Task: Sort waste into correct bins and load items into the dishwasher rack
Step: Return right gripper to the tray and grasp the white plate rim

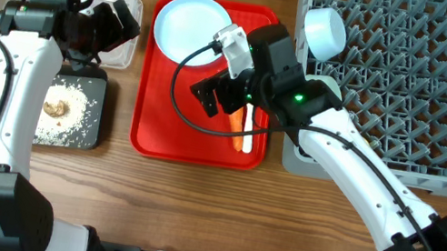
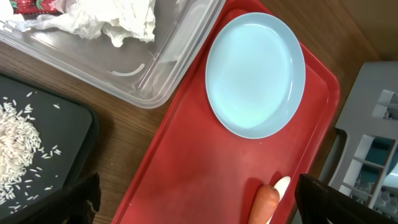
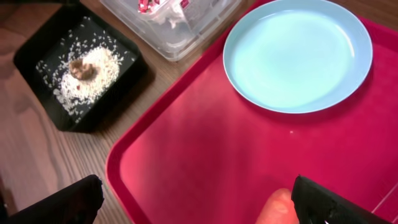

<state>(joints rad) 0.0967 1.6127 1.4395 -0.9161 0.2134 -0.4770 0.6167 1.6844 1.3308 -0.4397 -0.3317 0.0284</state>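
Overhead: bowl [image 1: 324, 30] in rack [image 1: 415, 85]; L wrist cam: tissue [image 2: 112, 18] in tub [image 2: 155, 68].

The table [image 1: 190, 212] is seen to be wood, its grain visible under a dull sheen. The red tray [image 2: 205, 168] and the pale blue plate [image 2: 255, 71] are finished smooth and glossy. The tub [image 2: 155, 68] is made of clear, shiny plastic. The black tray [image 2: 71, 124] is finished matt. The tissue [image 2: 118, 18] is crumpled paper. The rack [image 1: 415, 85] is moulded in matt grey plastic.
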